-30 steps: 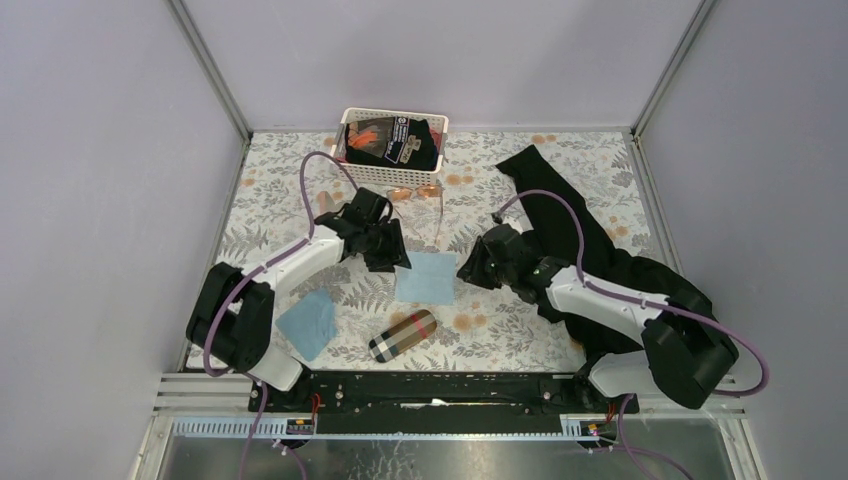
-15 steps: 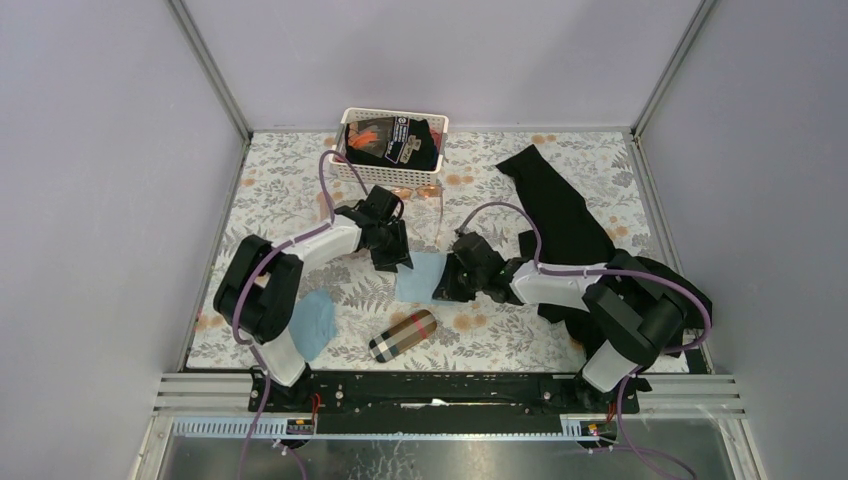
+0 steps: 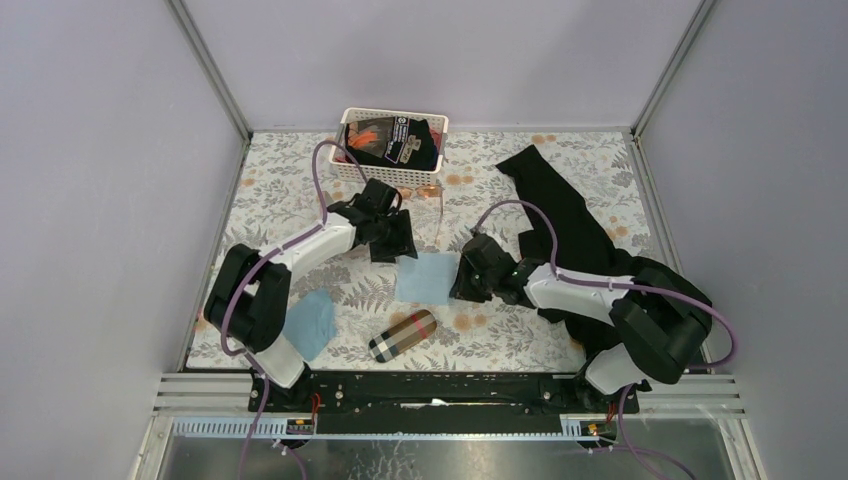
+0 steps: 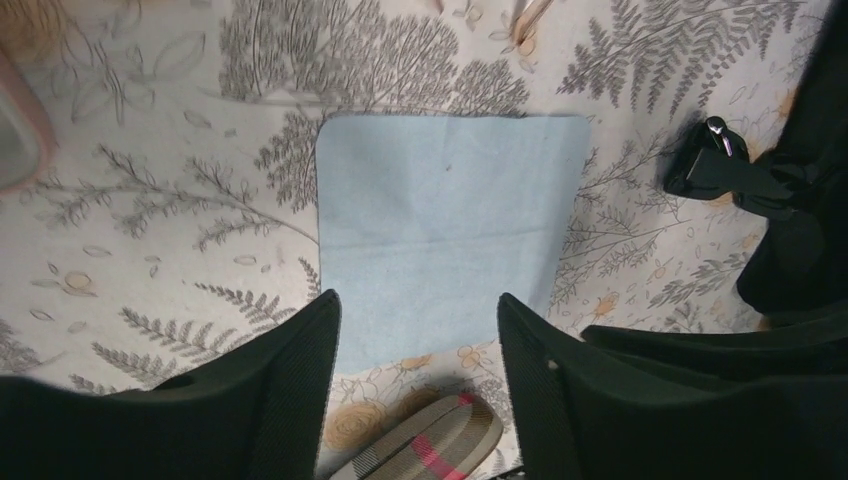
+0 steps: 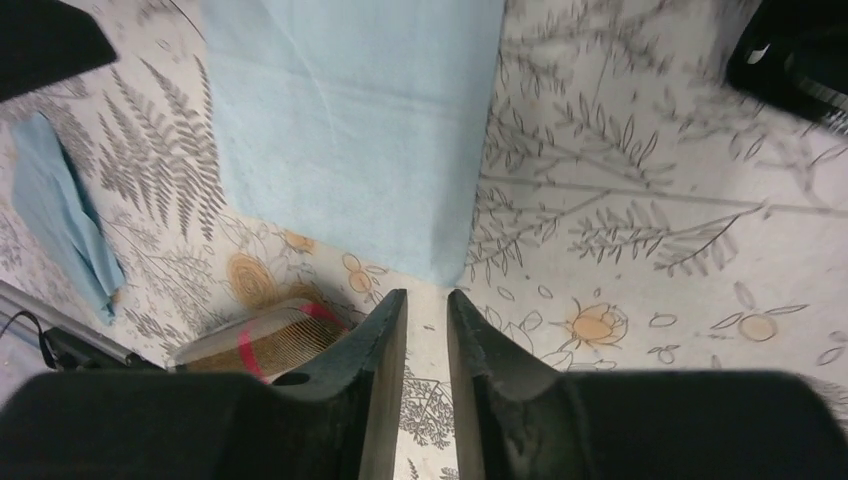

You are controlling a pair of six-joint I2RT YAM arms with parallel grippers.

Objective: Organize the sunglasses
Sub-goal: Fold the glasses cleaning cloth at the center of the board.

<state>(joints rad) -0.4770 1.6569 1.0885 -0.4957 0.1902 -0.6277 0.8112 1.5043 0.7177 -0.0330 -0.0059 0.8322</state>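
Observation:
The wire-framed sunglasses (image 3: 420,192) with pale orange lenses lie on the table just in front of the white basket (image 3: 352,172). I cannot pick out the black-framed pair. My left gripper (image 3: 395,243) hovers open and empty over the far edge of a flat light-blue cloth (image 3: 425,277). In the left wrist view the left gripper (image 4: 415,300) frames the cloth (image 4: 450,230). My right gripper (image 3: 462,283) sits at the cloth's right edge. In the right wrist view the right gripper (image 5: 427,292) has its jaws a narrow gap apart, empty, just short of the cloth's corner (image 5: 445,270).
A plaid case (image 3: 402,335) lies near the front, also in the left wrist view (image 4: 425,455). A second blue cloth (image 3: 310,322) is crumpled at front left. Black fabric (image 3: 560,210) covers the right side. The basket holds dark packets. A pink object (image 4: 15,130) shows at the left.
My right gripper has drawn back to the right off the blue cloth. My left gripper has shifted slightly toward the basket. The cloth now shows flat and uncovered.

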